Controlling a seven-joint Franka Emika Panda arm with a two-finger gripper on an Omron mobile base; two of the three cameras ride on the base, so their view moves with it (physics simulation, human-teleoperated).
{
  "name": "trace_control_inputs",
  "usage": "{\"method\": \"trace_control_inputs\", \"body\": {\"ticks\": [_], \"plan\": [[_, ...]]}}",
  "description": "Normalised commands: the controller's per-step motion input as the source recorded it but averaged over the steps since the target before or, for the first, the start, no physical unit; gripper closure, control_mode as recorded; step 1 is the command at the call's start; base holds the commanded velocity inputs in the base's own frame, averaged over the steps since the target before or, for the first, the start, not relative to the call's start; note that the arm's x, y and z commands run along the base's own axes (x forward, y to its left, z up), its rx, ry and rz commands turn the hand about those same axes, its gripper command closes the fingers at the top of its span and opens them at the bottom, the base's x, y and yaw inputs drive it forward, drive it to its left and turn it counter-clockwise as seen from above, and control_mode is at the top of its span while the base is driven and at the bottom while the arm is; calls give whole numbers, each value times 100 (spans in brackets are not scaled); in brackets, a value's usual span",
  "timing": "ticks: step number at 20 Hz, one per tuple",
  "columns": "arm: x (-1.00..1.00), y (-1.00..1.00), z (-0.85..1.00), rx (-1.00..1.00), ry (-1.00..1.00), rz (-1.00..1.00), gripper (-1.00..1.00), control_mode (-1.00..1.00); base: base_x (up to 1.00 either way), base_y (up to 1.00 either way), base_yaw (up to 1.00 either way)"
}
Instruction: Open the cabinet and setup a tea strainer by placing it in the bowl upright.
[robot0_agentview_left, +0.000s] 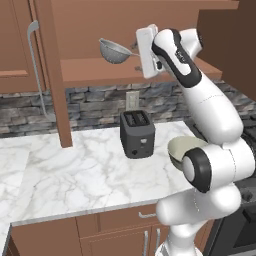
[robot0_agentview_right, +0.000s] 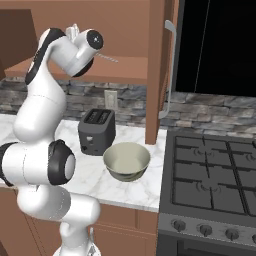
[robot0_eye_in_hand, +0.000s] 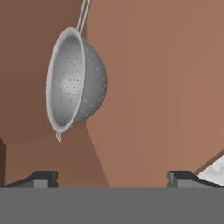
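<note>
The cabinet stands open: one door (robot0_agentview_left: 15, 45) is swung left and the other door (robot0_agentview_right: 156, 70) shows edge-on, its bar handle (robot0_agentview_right: 170, 70) facing the stove. The grey mesh tea strainer (robot0_agentview_left: 115, 50) is at the shelf (robot0_agentview_left: 95, 70) inside, bowl side up, its thin handle (robot0_agentview_right: 109, 58) pointing toward my hand. My gripper (robot0_agentview_left: 142, 52) is right beside it at shelf height, open. In the hand view the strainer (robot0_eye_in_hand: 74, 83) is ahead of the gripper (robot0_eye_in_hand: 113, 178), fingertips (robot0_eye_in_hand: 43, 178) wide apart with nothing between them. The beige bowl (robot0_agentview_right: 126, 160) sits on the counter below, empty.
A dark two-slot toaster (robot0_agentview_left: 136, 132) stands on the marble counter (robot0_agentview_left: 75, 170) just left of the bowl. A gas stove (robot0_agentview_right: 215, 185) adjoins the counter on the right. The stone backsplash carries a wall outlet (robot0_agentview_left: 132, 100).
</note>
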Motion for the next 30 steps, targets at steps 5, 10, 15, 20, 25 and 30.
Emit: {"method": "trace_control_inputs", "body": {"ticks": [5, 10, 15, 20, 25, 30], "plan": [[50, -1, 0, 0, 0, -1, -100, -100, 0, 0, 0], [42, 0, 0, 0, 0, 0, -100, -100, 0, 0, 0], [25, 0, 0, 0, 5, 0, -100, -100, 0, 0, 0], [0, 0, 0, -8, 2, -1, -100, -100, 0, 0, 0], [1, 0, -2, -10, 2, -1, -100, -100, 0, 0, 0], [30, 0, -4, -4, 2, -2, -100, -100, 0, 0, 0]]}}
